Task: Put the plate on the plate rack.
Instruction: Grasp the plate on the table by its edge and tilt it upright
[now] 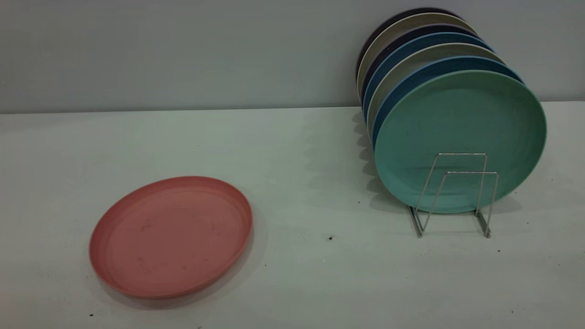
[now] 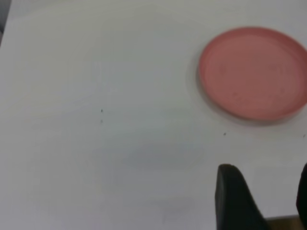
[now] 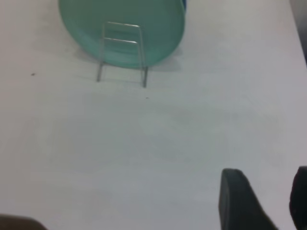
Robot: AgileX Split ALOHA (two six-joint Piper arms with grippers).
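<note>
The plate (image 1: pixel 171 236), probably light, stiff and slick, is lying flat well apart from the plate rack (image 1: pixel 457 194), so its raised rim is looking like the only hold, while the left gripper (image 2: pixel 261 191) and right gripper (image 3: pixel 264 196) are both hanging spread and empty.

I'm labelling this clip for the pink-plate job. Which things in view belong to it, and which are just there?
Belong to the job:
- pink plate, flat on the table
- wire plate rack
- left gripper, open
- right gripper, open

Just there:
- teal plate, upright in the rack
- blue and cream plates behind it
- table
</note>
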